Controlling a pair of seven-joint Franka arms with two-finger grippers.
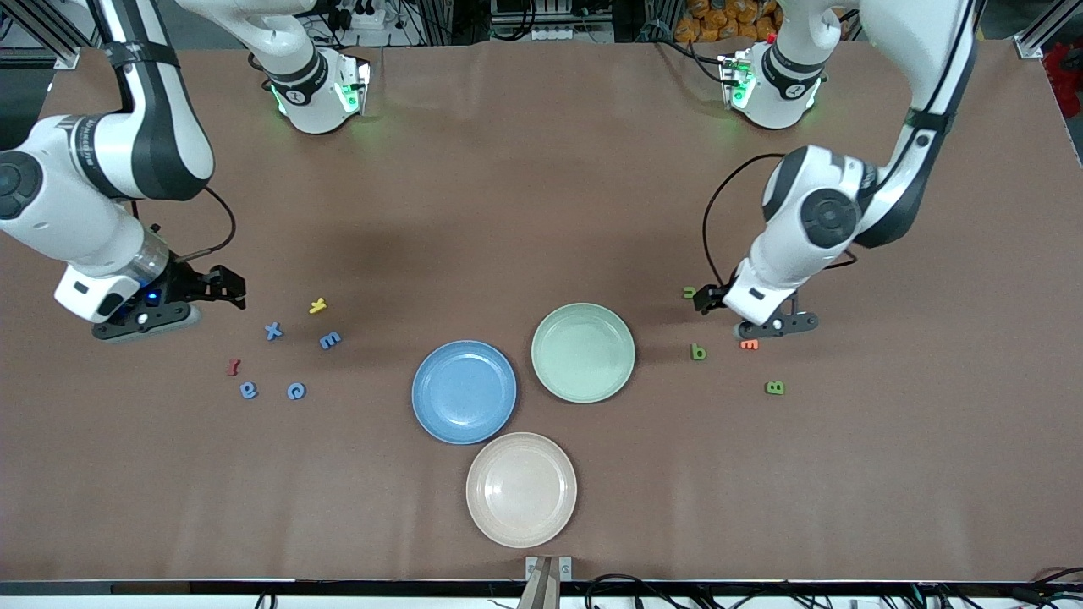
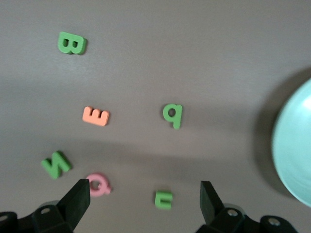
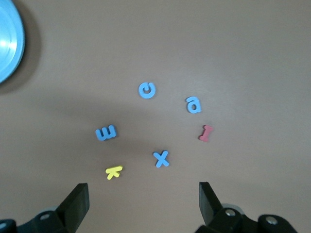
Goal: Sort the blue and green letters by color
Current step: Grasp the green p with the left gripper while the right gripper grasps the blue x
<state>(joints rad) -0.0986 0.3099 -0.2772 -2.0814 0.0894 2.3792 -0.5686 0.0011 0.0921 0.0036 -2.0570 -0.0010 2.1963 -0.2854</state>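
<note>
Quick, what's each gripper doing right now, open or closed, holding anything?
Left gripper: open, holding nothing, over the green letters at its end of the table.
Right gripper: open, holding nothing, over the blue letters at its end.

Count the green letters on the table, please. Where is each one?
4, all toward the left arm's end of the table: B, b, N and n. B lies nearest the front camera; N is hidden under the arm in the front view.

I see four blue letters (image 3: 155, 124) flat near right arm's end; four green letters (image 2: 167, 116), I think, near left arm's end.
</note>
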